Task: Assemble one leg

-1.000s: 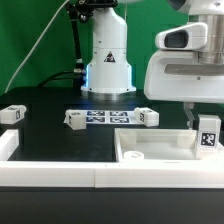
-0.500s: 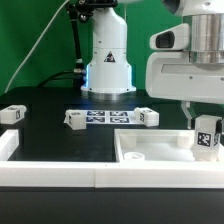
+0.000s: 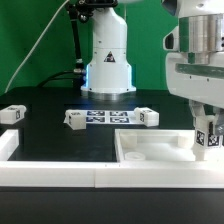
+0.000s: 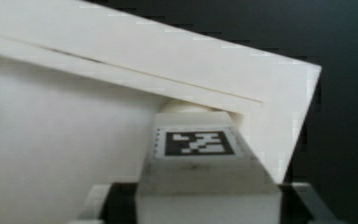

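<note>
On the black table (image 3: 60,140), green backdrop behind, the claw (image 3: 207,135) clamps a leg (image 3: 210,138).

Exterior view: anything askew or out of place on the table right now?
Nothing stands out. Three loose legs sit on the black table, two of them at the ends of the marker board. The gripper holds a fourth leg upright over the white slab's corner. No damage shows.
</note>
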Controlling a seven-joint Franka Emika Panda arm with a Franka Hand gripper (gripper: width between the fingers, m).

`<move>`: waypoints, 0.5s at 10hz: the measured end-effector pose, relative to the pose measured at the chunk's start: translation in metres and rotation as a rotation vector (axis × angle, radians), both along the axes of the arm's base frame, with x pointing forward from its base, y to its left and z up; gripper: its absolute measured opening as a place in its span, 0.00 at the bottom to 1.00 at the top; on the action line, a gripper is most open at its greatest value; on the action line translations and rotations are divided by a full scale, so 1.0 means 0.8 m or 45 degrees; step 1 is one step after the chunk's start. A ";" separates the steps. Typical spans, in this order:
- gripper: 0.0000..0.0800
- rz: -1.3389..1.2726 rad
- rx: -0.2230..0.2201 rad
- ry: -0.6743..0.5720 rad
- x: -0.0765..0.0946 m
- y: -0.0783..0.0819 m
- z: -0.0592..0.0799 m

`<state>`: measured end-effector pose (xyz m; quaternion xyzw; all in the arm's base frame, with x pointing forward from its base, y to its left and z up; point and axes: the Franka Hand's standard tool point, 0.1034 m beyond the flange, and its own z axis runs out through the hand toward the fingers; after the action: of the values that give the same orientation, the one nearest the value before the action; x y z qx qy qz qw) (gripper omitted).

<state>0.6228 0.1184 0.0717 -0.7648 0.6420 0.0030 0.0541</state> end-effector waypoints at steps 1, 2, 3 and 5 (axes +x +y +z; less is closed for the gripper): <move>0.36 -0.101 0.017 0.009 0.000 0.000 0.000; 0.36 -0.246 0.030 0.023 0.000 0.002 0.000; 0.36 -0.372 0.034 0.033 -0.001 0.003 0.000; 0.36 -0.556 0.037 0.046 -0.001 0.003 0.000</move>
<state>0.6223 0.1208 0.0718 -0.6065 0.7932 0.0143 0.0531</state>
